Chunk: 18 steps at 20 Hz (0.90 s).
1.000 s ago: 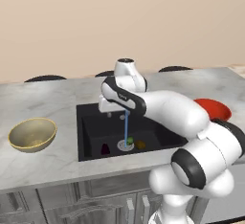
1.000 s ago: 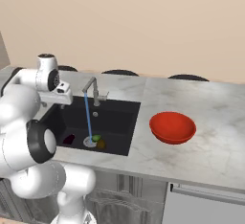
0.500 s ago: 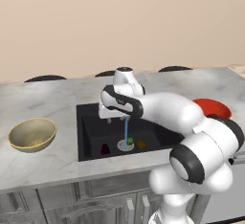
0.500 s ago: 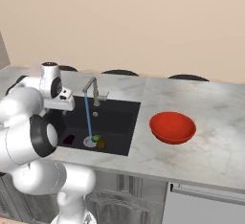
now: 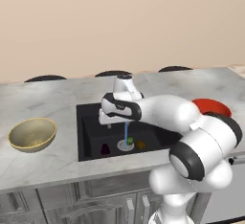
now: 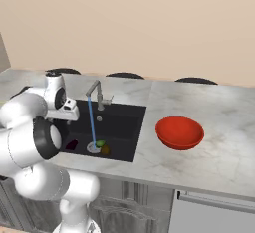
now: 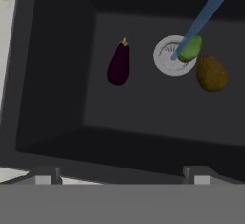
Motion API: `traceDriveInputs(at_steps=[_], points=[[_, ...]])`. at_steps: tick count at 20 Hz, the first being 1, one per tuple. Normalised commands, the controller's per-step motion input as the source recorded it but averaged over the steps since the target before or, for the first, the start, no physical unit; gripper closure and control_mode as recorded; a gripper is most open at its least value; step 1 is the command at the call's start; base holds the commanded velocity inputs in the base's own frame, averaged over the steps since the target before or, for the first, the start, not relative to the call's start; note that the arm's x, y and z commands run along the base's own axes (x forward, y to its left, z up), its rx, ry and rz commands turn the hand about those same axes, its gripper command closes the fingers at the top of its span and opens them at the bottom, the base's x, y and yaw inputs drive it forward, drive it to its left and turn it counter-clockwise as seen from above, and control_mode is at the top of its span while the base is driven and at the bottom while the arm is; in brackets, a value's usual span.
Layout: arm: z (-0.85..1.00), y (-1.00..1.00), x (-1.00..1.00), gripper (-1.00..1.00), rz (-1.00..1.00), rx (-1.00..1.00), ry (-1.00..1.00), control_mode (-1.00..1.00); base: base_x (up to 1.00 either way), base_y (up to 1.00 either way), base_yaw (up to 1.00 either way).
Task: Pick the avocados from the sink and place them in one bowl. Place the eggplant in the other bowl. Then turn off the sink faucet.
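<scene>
Hand view looks down into the black sink point(image 7: 52, 98), where the eggplant point(image 7: 118, 64) lies at 9 o'clock of the drain point(image 7: 171, 55), the green avocado point(image 7: 191, 49) on it under the stream, the brown avocado point(image 7: 211, 73) beside, gripper point(image 7: 119, 176) spread wide (nothing between its tips).
</scene>
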Motion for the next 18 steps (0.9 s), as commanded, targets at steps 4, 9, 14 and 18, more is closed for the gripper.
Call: traceDriveInputs(at_steps=[4,9,14,18], points=[[-0.22,0.0,0.12,-1.0,0.0,0.0,0.0,-1.0,0.0,0.0,0.0],[-0.27,0.0,0.16,-1.0,0.0,0.0,0.0,-1.0,0.0,0.0,0.0],[-0.27,0.0,0.17,-1.0,0.0,0.0,0.0,-1.0,0.0,0.0,0.0],[-0.24,0.0,0.15,-1.0,0.0,0.0,0.0,-1.0,0.0,0.0,0.0]])
